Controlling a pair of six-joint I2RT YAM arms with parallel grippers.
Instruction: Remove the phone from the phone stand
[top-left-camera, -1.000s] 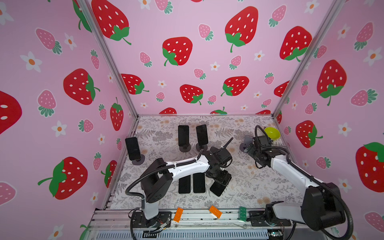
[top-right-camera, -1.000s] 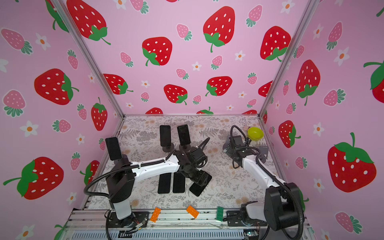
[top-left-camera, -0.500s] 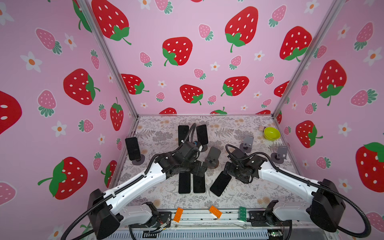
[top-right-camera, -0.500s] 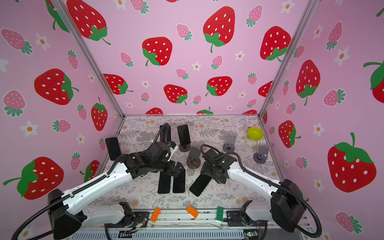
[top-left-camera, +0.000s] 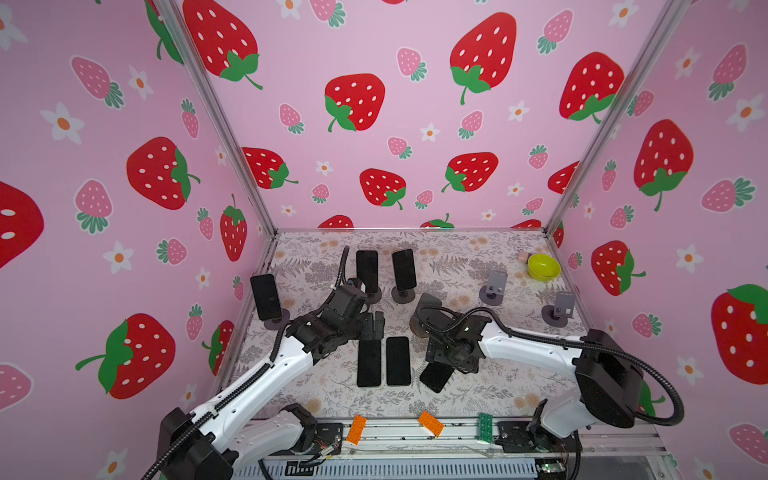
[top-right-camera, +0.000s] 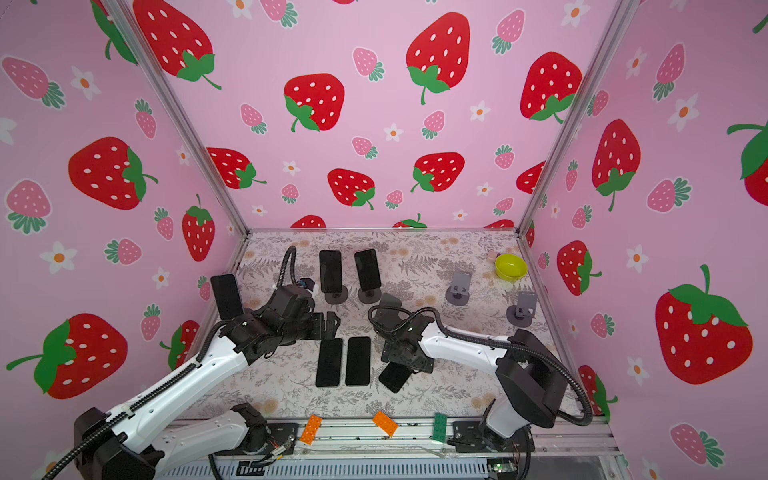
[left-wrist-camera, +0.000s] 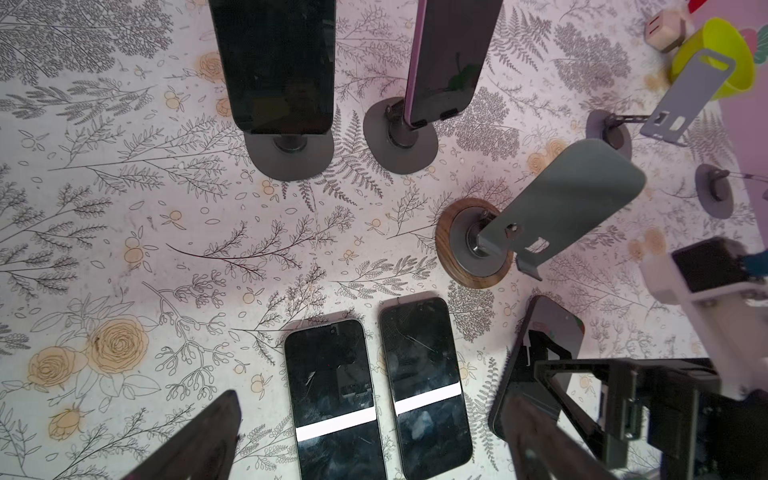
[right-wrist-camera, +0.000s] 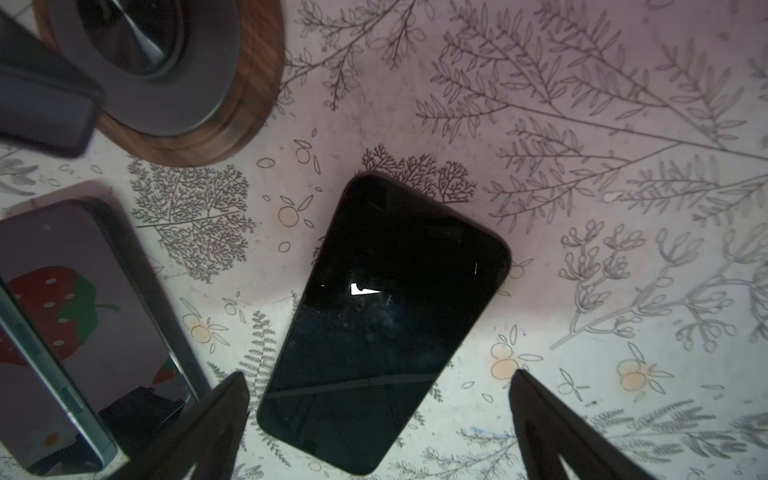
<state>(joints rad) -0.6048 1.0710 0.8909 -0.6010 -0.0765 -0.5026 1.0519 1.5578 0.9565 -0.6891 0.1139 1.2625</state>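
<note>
Three black phones stand on stands: one at the left (top-left-camera: 265, 296) and two at the back (top-left-camera: 367, 270) (top-left-camera: 404, 270), the same pair being close in the left wrist view (left-wrist-camera: 274, 62) (left-wrist-camera: 449, 58). Two phones (top-left-camera: 368, 363) (top-left-camera: 398, 360) lie flat side by side, and a third (top-left-camera: 434, 378) (right-wrist-camera: 386, 328) lies skewed beside them. My left gripper (top-left-camera: 376, 326) (left-wrist-camera: 370, 440) hangs open and empty above the flat pair. My right gripper (top-left-camera: 440, 361) (right-wrist-camera: 380, 432) is open over the skewed phone, fingers on either side, apart from it.
An empty stand on a wooden disc (left-wrist-camera: 473, 245) (right-wrist-camera: 166, 75) stands just behind the right gripper. Two more empty grey stands (top-left-camera: 494, 286) (top-left-camera: 561, 307) and a yellow-green bowl (top-left-camera: 543, 267) are at the back right. Toy bricks (top-left-camera: 356, 430) lie on the front rail.
My left gripper has risen from over the skewed phone and drawn back to the left. My right arm has swung in from the back right to hover over that phone.
</note>
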